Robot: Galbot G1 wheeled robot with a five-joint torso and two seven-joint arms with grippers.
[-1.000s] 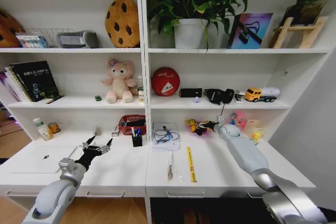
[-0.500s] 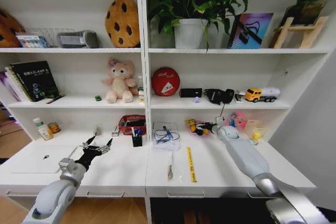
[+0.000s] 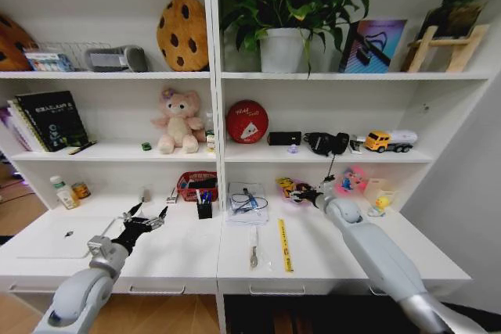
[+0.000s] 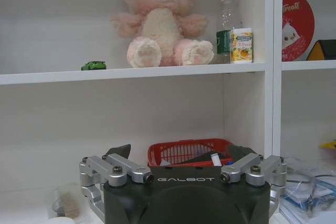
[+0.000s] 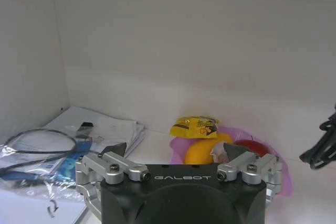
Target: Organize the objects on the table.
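Note:
My right gripper (image 3: 307, 192) (image 5: 174, 150) is open at the back of the table (image 3: 329, 260), its fingers pointing at a pink bag (image 3: 288, 188) (image 5: 284, 179). That bag holds a yellow packet (image 5: 196, 126), a yellow round thing (image 5: 201, 151) and something red (image 5: 250, 146). My left gripper (image 3: 148, 215) (image 4: 179, 153) hovers open and empty over the left half of the table, beside the silver-white laptop (image 3: 53, 238). A yellow ruler (image 3: 285, 245) and a pen-like tool (image 3: 253, 249) lie mid-table. Small bottles (image 3: 63, 192) stand far left. A tiny green toy (image 4: 93, 65) sits on the shelf.
A red basket (image 3: 196, 185) (image 4: 188, 151) and a black pen cup (image 3: 204, 210) stand at the back centre. A clear bag of cables (image 3: 246, 199) (image 5: 47, 150) lies beside them. A yellow duck (image 3: 381, 202) and a pink item (image 3: 354, 179) sit far right. Shelves rise behind.
My right gripper has risen slightly and drawn back, away from the pink bag. The left arm has not moved.

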